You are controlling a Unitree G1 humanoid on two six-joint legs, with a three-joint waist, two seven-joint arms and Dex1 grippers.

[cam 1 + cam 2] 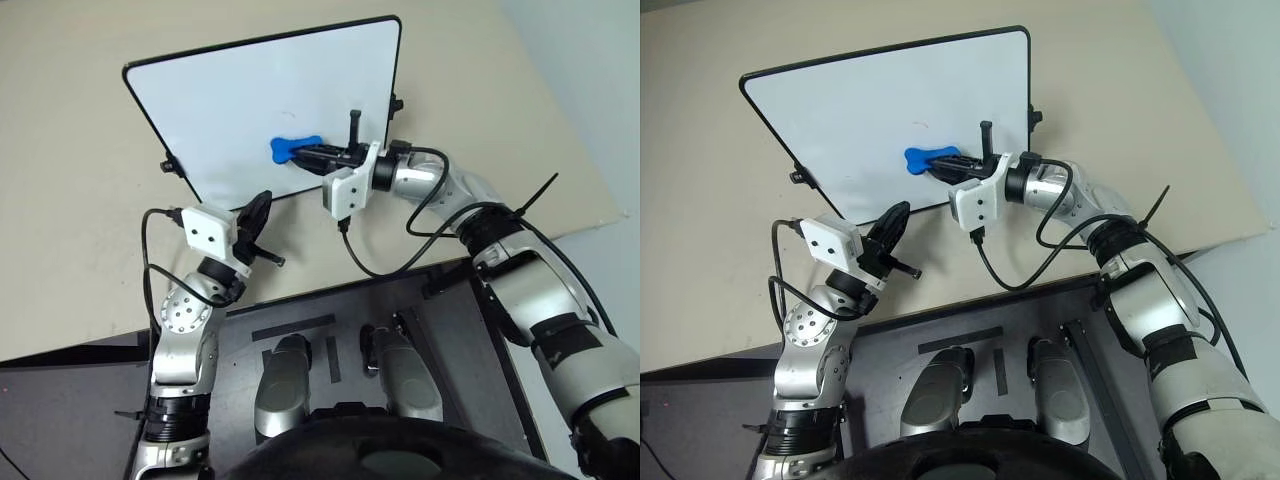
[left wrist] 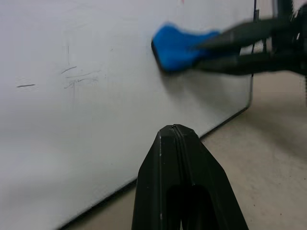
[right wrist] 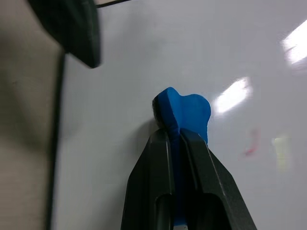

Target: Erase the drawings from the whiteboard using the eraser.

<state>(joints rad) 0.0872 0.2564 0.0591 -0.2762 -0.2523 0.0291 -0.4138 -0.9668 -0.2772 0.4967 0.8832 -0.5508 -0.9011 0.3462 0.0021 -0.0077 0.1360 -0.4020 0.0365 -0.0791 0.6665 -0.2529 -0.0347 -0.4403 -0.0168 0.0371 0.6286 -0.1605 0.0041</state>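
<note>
- You get bright, even light overhead.
- Glare patches streak the whiteboard near the eraser.
- Your wrist views are soft; the close fingers blur.

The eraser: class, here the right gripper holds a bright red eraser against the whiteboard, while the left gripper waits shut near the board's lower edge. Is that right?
Not quite. The eraser is bright blue, not red, as the right wrist view shows. The rest stands: the right gripper holds it against the whiteboard, and the left gripper waits shut near the board's lower edge.

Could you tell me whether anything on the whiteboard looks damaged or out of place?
Nothing stands out. The whiteboard is tilted and whole; the right gripper holds the eraser over it, beside a faint red mark.
</note>
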